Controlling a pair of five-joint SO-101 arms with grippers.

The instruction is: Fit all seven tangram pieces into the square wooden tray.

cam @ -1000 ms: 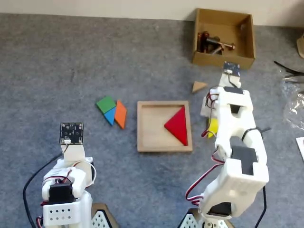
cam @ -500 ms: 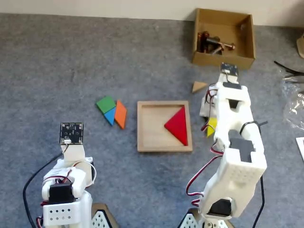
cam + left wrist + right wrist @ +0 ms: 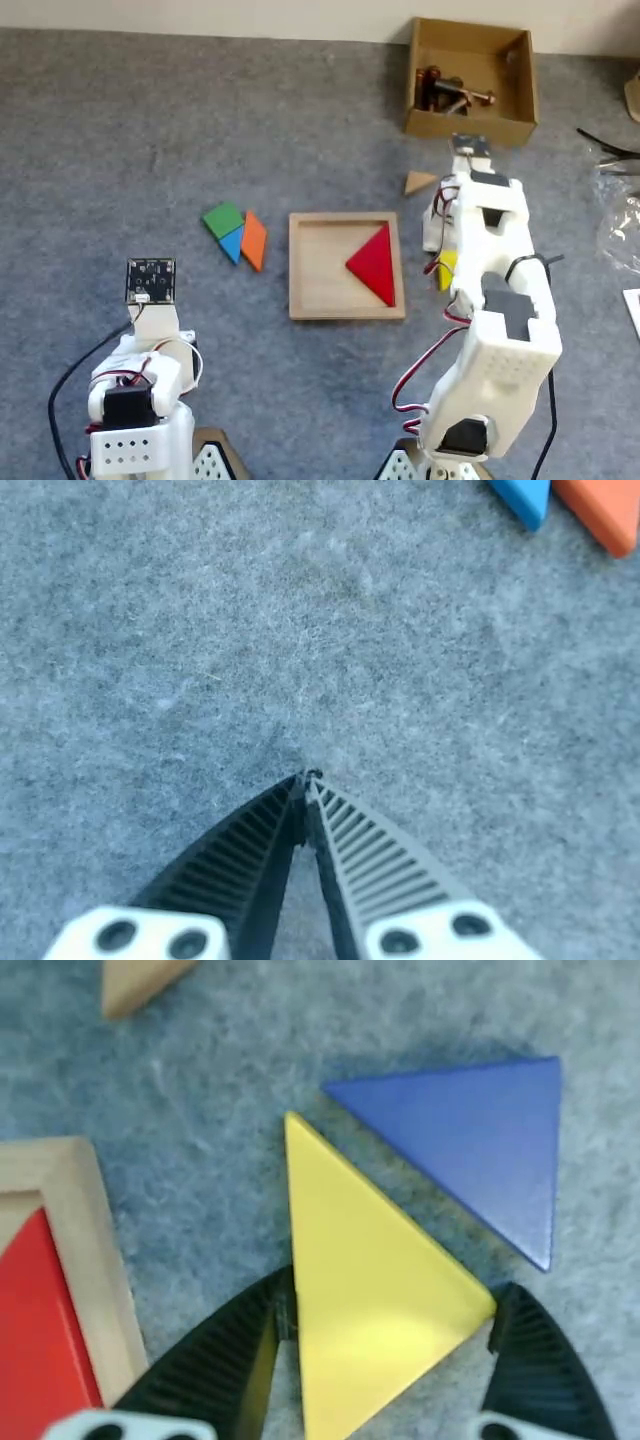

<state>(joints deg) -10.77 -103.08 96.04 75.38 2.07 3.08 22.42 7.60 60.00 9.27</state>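
The square wooden tray (image 3: pixel 300 268) holds a red triangle (image 3: pixel 375 262). Left of it on the carpet lie a green square (image 3: pixel 222 219), a small blue triangle (image 3: pixel 233 243) and an orange parallelogram (image 3: pixel 254 240). A tan triangle (image 3: pixel 419 182) lies beyond the tray's far right corner. My right gripper (image 3: pixel 392 1305) is open, one finger on each side of the yellow triangle (image 3: pixel 370 1280), which rests flat beside a large blue triangle (image 3: pixel 470 1150). My left gripper (image 3: pixel 305 780) is shut and empty over bare carpet near the front left.
A cardboard box (image 3: pixel 470 120) with small metal parts stands at the back right. Cables and a clear plastic bag (image 3: pixel 620 230) lie along the right edge. The tray rim (image 3: pixel 90 1250) is close beside the yellow triangle.
The right gripper has turned a little over the yellow triangle. The left arm and the pieces have not moved.
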